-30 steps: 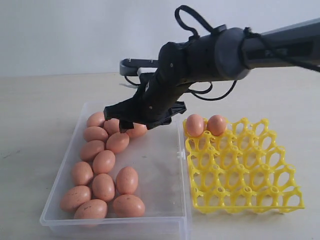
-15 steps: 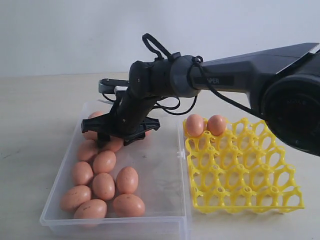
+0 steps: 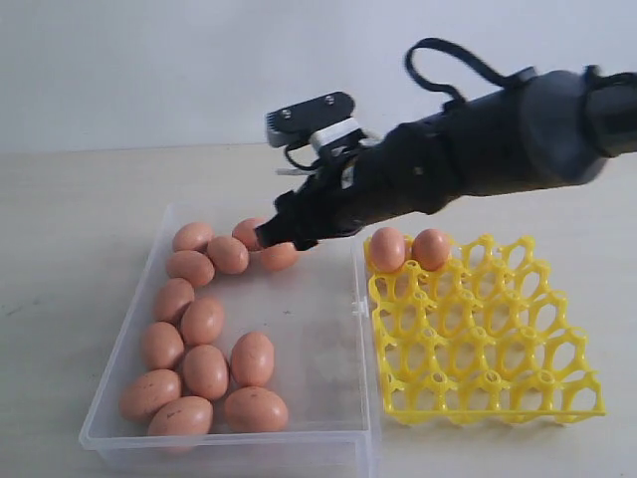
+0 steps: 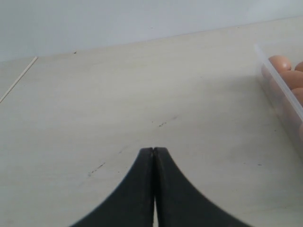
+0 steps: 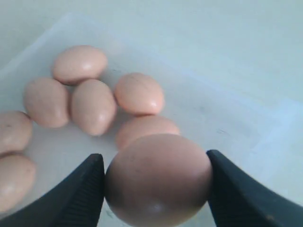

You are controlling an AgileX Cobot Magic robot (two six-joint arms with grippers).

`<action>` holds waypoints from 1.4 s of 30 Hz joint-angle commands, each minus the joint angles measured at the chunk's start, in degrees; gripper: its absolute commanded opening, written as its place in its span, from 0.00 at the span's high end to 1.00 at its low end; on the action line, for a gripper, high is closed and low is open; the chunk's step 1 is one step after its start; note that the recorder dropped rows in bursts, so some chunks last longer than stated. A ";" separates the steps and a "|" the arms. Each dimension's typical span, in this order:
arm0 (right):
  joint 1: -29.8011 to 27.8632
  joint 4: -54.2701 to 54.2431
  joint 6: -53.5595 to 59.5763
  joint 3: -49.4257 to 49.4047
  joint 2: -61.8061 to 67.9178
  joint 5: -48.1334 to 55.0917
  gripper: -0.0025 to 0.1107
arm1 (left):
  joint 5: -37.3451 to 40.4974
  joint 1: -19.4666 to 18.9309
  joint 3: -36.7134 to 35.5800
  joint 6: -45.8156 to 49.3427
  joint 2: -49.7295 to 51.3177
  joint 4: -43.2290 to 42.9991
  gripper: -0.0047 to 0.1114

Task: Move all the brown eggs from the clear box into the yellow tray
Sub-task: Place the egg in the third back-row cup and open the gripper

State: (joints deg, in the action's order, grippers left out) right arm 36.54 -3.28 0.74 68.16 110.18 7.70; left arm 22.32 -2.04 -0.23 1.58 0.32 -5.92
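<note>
Between the two black fingers of my right gripper (image 5: 154, 158) sits one brown egg (image 5: 158, 184), pinched on both sides and lifted above the others. In the exterior view this gripper (image 3: 271, 237) hangs over the back of the clear box (image 3: 328, 339), where several brown eggs (image 3: 204, 321) lie along the left side. The yellow tray (image 3: 488, 349) stands to the right of the box, with two eggs (image 3: 388, 249) (image 3: 431, 248) in its back-left cups. My left gripper (image 4: 154, 150) is shut on nothing, over bare table beside the box wall (image 4: 279, 90).
The box and tray stand side by side on a pale tabletop (image 3: 80, 229). The right arm (image 3: 478, 149) stretches from the right, above the tray's back edge. A plain wall rises behind the table.
The right gripper dipped left among the back eggs, then drew back to the right and upward, now shut on one egg. The eggs at the box's back have shifted slightly.
</note>
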 commanded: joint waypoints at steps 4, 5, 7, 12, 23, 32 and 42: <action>-9.14 0.82 5.48 -11.30 -9.47 -2.66 0.98 | -0.52 0.32 0.23 -0.26 -0.32 0.14 0.96; -10.34 0.82 5.48 -11.84 -9.86 -2.66 0.98 | -0.52 0.32 0.23 -0.26 -0.32 0.14 0.96; -12.52 0.82 5.48 -12.55 -10.26 -2.66 0.98 | -0.52 0.32 0.23 -0.26 -0.32 0.14 0.96; -16.48 1.53 5.48 -13.03 -10.15 -1.85 0.98 | -0.52 0.32 0.23 -0.26 -0.32 0.14 0.96; -20.56 20.18 -2.31 -13.03 -7.63 1.03 0.98 | -0.52 0.32 0.23 -0.26 -0.32 0.14 0.96; -20.70 26.21 -3.80 -13.03 -4.07 1.44 0.98 | -0.52 0.32 0.23 -0.26 -0.32 0.14 0.96; -21.65 28.37 -3.80 -13.03 -3.54 1.44 0.97 | -0.52 0.32 0.23 -0.26 -0.32 0.14 0.96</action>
State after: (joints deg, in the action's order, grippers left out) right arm 15.15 24.56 -2.75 55.39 106.64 9.49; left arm 22.32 -2.04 -0.23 1.58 0.32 -5.92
